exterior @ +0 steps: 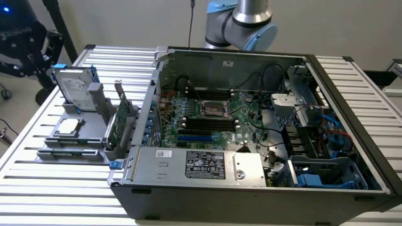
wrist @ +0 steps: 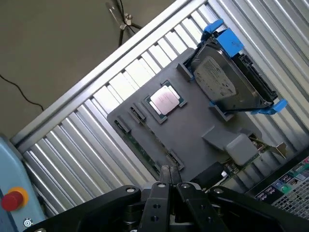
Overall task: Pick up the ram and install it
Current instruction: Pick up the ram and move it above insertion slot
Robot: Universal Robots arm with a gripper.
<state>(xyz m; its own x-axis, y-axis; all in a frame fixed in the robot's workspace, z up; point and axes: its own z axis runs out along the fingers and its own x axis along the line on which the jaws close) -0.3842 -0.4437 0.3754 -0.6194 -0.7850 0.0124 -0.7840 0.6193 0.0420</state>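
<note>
A: Gripper [wrist: 170, 175] hangs over the slatted metal table [exterior: 56, 193], fingers pressed together.
B: And the ram [wrist: 141, 147]?
A: Standing on edge in the grey tray [wrist: 193, 135], near the fingertips. Bare grey floor [wrist: 48, 43] beyond the table.

A grey plastic tray [exterior: 84, 129] sits on the slatted metal worktop [exterior: 50, 197], at the exterior view's left of the open black computer case [exterior: 251, 193]. On it: silver hard drive [exterior: 74, 89] far, thin green ram stick [wrist: 144, 150] near.
</note>
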